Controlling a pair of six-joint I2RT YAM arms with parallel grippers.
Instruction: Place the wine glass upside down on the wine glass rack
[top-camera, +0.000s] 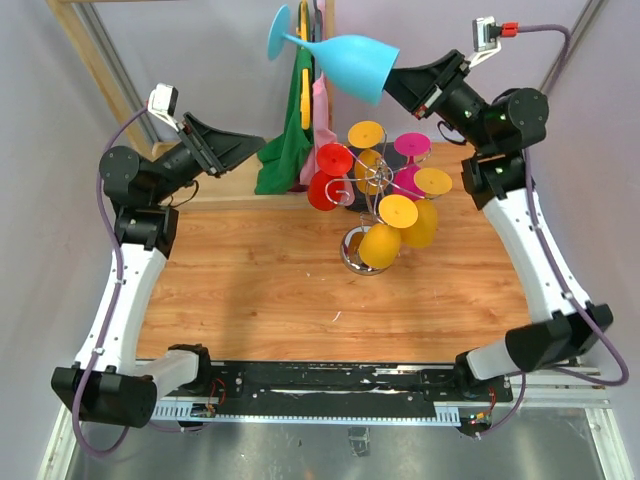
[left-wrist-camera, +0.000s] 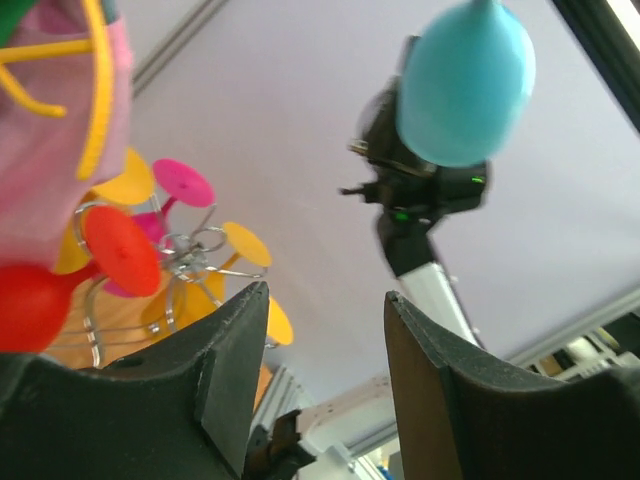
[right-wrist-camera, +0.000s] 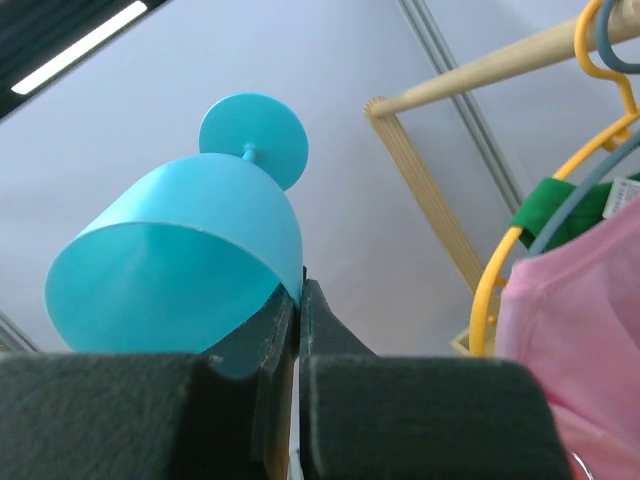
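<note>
A light blue wine glass (top-camera: 345, 62) is held high in the air at the back, lying sideways with its foot to the left. My right gripper (top-camera: 398, 82) is shut on its rim; in the right wrist view the jaws pinch the bowl's wall (right-wrist-camera: 190, 260). The chrome wine glass rack (top-camera: 372, 190) stands on the table's far middle with red, yellow and pink glasses hanging from it. My left gripper (top-camera: 255, 148) is open and empty at the back left, pointing toward the rack (left-wrist-camera: 185, 255). The blue glass also shows in the left wrist view (left-wrist-camera: 465, 85).
A wooden clothes rail (top-camera: 90, 60) with green and pink garments (top-camera: 290, 140) on hangers stands behind the table, just left of the rack. The wooden tabletop (top-camera: 260, 290) lies in front of the rack.
</note>
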